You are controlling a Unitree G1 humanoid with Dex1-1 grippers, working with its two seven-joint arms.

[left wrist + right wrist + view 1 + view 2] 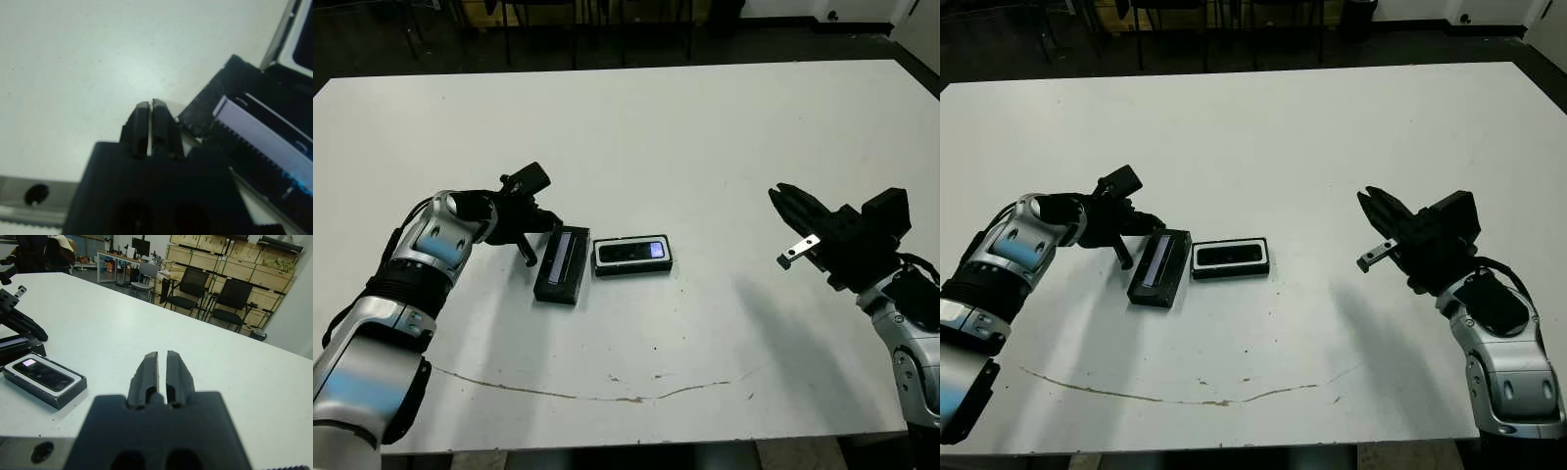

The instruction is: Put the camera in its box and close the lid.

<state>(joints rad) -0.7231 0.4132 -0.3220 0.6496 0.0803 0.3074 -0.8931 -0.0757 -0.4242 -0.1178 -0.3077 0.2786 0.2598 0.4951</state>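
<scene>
Head views are showing the camera already lying in the box, so the left gripper, fingers pressed together and holding nothing, is touching down beside the lid, likely to nudge it over

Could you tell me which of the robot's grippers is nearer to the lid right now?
The left. The left gripper sits right beside the lid, at the edge facing away from the box. The right gripper hovers far off, beyond the box.
</scene>
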